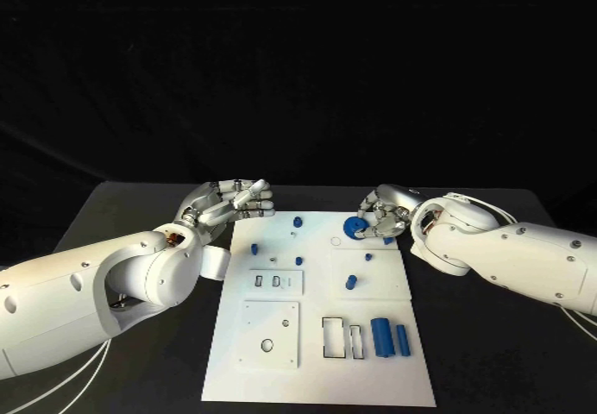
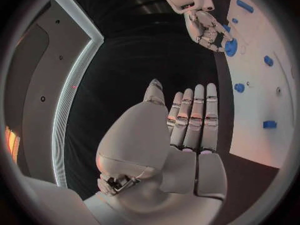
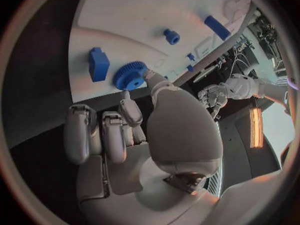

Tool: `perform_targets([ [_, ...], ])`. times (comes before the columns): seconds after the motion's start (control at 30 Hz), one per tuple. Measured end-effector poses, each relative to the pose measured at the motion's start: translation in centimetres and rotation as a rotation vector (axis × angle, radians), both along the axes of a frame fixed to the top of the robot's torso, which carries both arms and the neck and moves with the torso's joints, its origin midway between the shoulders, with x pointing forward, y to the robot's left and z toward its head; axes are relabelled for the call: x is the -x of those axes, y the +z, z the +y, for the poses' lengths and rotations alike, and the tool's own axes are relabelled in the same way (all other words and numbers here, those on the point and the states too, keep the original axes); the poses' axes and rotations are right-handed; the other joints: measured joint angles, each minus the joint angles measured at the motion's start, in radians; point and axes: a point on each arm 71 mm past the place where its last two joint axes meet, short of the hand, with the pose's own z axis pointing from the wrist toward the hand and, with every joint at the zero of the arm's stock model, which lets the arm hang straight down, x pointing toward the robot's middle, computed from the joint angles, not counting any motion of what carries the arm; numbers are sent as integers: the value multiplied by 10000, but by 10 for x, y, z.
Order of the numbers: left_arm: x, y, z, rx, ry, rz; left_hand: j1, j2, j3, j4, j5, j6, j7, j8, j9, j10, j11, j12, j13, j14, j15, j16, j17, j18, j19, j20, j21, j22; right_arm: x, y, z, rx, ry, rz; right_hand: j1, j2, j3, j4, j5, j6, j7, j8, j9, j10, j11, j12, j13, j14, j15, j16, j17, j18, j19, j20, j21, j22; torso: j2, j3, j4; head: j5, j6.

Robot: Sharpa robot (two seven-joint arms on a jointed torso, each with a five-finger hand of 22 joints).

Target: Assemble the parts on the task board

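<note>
Black table [image 1: 137, 207] bears task board [image 1: 317, 362], blue cylinders [image 1: 389, 336] lying on it.

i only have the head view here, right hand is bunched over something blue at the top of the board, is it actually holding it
Observer: Yes. The right wrist view shows the right hand pinching a blue gear, toothed rim visible, between the thumb and a finger.
Operator: is the gear down on the board or up in the air
Observer: It is at the task board surface, beside a blue block; I cannot tell whether it is seated.
Operator: and the left hand, anything in it
Observer: No. The left wrist view shows the left hand with fingers straight, side by side, holding nothing, over the black table beside the board's edge.
</note>
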Motion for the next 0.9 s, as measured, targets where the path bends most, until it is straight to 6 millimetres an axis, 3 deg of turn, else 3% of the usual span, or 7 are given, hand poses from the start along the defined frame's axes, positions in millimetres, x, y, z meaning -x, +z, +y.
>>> perform_targets([
  [0.13, 0, 0, 0, -1, 1, 6, 0, 0, 0, 0, 0, 0, 0, 0, 0, 0, 0, 0, 0, 0, 0, 0, -1, -1, 0, 0, 0, 0, -1, -1, 2, 5, 39, 17, 43, 43, 4, 4, 13, 0, 0, 0, 8, 65, 31, 215, 205, 0, 0, 40, -1, 1, 35, -35, 60, 0, 6, 6, 6, 1, -12],
  [0.23, 0, 0, 0, -2, 3, 10, 0, 0, 0, 0, 0, 0, 0, 0, -1, 0, 0, 0, 0, 0, 0, 0, -1, -1, 0, 0, 0, 0, -2, -1, 2, 16, 32, 14, 40, 41, 45, 45, 73, 0, 0, 1, 21, 189, 11, 404, 363, 0, 0, 40, -1, -153, 71, 1, 60, -1, 6, 7, 8, 1, -19],
  [0.53, 0, 0, 1, -3, 3, 20, 0, 0, 0, 0, 0, 0, 1, 0, -2, 0, 0, 0, 0, 1, 0, 0, 7, 0, 0, 0, 0, 0, -3, -2, 5, 22, 80, 9, 125, 40, 177, 132, 114, 120, 27, 51, 49, 391, -1, 799, 725, 0, 1, 77, -2, -156, 142, 0, 172, -2, 6, 13, 8, 22, -40],
  [0.7, 0, 0, 1, -5, 4, 26, 0, 0, 1, 0, 0, 0, 1, 0, 0, 0, 0, 0, 0, 0, 0, 0, 7, 0, 0, 0, 0, 1, -4, -1, 7, 73, 116, -35, 437, 85, 707, 24, 152, 308, -18, 51, 60, 605, -48, 1184, 1077, 0, 1, 121, -3, -155, 183, -36, 223, -3, 10, 12, 12, 27, -58],
  [0.8, 0, 0, 1, -8, 7, 31, 0, 0, -28, -29, 0, 0, 1, 0, 23, 0, 0, 0, 0, 1, 0, 0, 26, 0, 0, 0, 0, -11, -3, -1, 8, 156, 185, -110, 567, -15, 1418, -112, 65, 605, -54, 90, 15, 784, -80, 1440, 1119, 0, 1, 120, -3, -156, 269, -57, 300, -3, 11, 16, 12, 28, -74],
  [0.9, 0, 0, 1, -10, 10, 35, 0, 0, -28, -29, 0, 0, 1, 0, 23, 0, 0, 0, 0, 0, 0, 0, 28, 0, 0, 0, 0, -13, -2, -1, 9, 232, 258, -196, 607, -57, 1764, -202, 45, 781, -79, 112, -3, 908, -133, 1585, 1119, -3, -3, 120, -3, -156, 303, -90, 348, -3, 12, 18, 12, 31, -85],
])
